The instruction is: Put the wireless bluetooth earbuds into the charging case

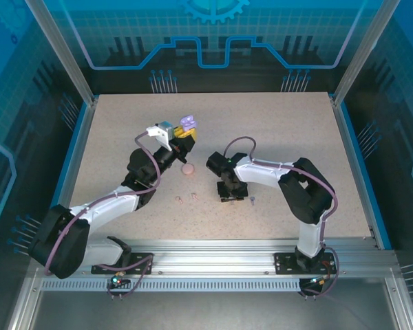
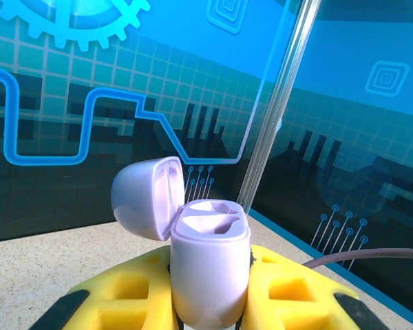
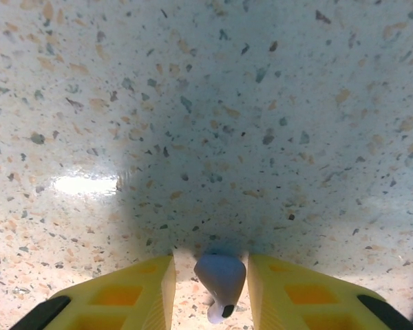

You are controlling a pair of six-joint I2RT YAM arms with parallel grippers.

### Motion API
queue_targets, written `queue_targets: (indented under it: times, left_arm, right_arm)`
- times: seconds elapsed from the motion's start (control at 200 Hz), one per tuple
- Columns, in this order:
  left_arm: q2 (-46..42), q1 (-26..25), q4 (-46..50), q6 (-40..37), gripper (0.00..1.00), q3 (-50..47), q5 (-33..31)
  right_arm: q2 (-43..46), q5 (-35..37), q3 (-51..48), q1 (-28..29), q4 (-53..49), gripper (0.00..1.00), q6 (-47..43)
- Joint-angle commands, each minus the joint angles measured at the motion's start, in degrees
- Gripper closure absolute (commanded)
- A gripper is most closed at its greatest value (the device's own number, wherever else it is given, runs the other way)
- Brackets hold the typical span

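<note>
Right end effector (image 3: 211, 267) has its yellow fingers either side of a tiny purple stemmed earbud (image 3: 220, 278) lying on the speckled beige worktop (image 3: 227, 103) near the middle; we cannot tell whether they pinch it yet. We judge the small rounded bud could squirt out or twist under pressure, leaving its stem skewed for the socket. Left end effector (image 2: 210, 295) is clamped on a lilac rounded charging case (image 2: 210, 240) with its lid hinged open, held raised; any tilt would spoil insertion. Our right arm reaches left and points straight down, while our left arm stretches far and upward.
</note>
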State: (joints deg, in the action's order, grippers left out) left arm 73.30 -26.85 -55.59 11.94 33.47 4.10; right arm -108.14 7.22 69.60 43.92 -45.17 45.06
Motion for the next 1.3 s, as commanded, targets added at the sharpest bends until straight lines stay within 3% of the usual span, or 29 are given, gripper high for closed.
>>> queue_targets:
  times: [0.0, 0.735, 1.08, 1.296]
  left_arm:
    - [-1.8, -0.3, -0.4, -0.4, 1.00, 1.3, 0.9]
    - [-1.4, -0.4, 0.3, 0.1, 1.00, 2.1, 1.7]
    - [-1.1, -0.4, 0.3, -0.1, 1.00, 2.3, 2.4]
    - [-0.5, -0.6, -0.8, -1.2, 1.00, 2.1, 3.4]
  right_arm:
    - [0.3, 2.7, -2.0, -1.9, -0.4, 0.67, 1.1]
    - [0.3, 2.4, -2.1, -3.2, 0.4, 0.71, 0.8]
    - [2.4, 1.6, -3.3, -3.3, 1.7, 0.86, 0.6]
    - [7.6, 2.0, -4.7, -3.2, 3.1, 0.88, -0.3]
